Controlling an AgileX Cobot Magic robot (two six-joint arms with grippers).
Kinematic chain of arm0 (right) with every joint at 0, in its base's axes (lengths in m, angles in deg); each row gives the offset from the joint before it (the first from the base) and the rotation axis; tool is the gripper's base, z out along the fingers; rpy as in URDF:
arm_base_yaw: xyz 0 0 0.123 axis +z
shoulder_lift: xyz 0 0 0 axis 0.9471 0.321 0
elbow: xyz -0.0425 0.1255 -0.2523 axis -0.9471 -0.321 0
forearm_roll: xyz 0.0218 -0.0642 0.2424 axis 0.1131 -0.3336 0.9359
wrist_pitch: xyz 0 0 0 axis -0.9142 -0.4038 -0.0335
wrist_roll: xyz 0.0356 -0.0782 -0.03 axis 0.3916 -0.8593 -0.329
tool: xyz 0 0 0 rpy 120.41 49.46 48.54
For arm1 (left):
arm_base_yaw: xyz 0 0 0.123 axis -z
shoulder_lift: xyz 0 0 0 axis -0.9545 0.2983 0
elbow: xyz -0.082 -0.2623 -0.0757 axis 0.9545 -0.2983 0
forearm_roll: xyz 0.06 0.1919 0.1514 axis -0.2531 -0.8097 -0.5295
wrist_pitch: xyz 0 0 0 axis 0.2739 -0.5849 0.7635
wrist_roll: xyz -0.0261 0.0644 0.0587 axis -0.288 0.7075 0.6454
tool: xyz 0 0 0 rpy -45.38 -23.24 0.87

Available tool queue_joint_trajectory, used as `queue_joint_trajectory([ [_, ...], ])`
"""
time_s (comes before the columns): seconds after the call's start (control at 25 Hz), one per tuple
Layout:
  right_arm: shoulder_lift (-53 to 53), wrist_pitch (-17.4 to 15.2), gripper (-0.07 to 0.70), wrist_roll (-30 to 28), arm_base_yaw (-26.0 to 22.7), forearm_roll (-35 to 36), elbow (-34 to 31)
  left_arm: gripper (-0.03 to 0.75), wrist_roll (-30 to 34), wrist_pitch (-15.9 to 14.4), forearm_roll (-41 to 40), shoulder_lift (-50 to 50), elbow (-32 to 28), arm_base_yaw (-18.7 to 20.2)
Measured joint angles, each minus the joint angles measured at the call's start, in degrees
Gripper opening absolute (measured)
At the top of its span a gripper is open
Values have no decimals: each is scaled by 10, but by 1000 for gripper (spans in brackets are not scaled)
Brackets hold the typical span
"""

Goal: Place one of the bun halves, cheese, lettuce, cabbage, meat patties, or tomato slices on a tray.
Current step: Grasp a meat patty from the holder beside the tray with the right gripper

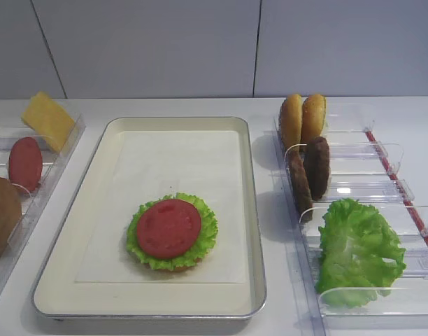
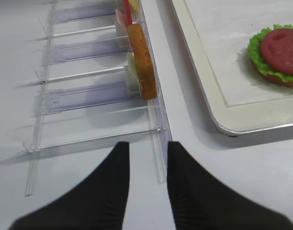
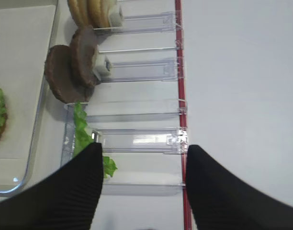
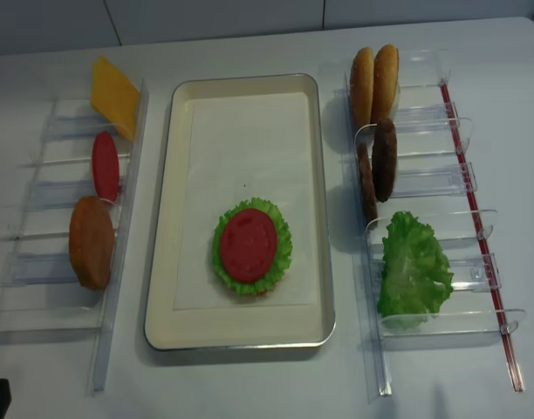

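Stack: tomato (image 1: 168, 227) on lettuce (image 1: 202, 241), over a bun, near end of tray (image 1: 250, 210).
Patties (image 1: 317, 166): upright in right holder (image 4: 441, 179).
Right gripper (image 3: 142, 184): wide, empty.
Left gripper (image 2: 145, 184): narrow gap, empty.

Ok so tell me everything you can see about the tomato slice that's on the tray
The tomato slice is a flat, round, dull red disc with a slightly mottled, matte surface, likely a plastic food model. It lies face up, centred on a frilly green lettuce leaf whose edge rings it all round. A brown bun half peeks out beneath. The stack sits toward the near end of the tray, on its cream paper liner. Nothing else touches the slice.
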Motion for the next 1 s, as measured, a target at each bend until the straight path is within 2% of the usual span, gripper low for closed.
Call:
queue_joint_trajectory([
  [0.2, 115, 0, 387, -26, 0, 49, 37, 182, 0, 0, 0, 0, 0, 0],
  [0.32, 173, 4, 387, -61, 2, 93, 47, 182, 0, 0, 0, 0, 0, 0],
  [0.4, 206, 14, 387, -71, 15, 105, 56, 182, 0, 0, 0, 0, 0, 0],
  [0.48, 230, 27, 387, -61, 53, 98, 68, 182, 0, 0, 0, 0, 0, 0],
  [0.6, 269, 47, 387, 8, 134, 36, 95, 182, 0, 0, -1, 0, 0, 0],
  [0.8, 352, 47, 387, 174, 261, -98, 151, 182, 0, 0, -1, 0, 0, 0],
  [1.0, 438, 47, 387, 236, 319, -122, 204, 182, 0, 0, -1, 0, 0, 0],
])
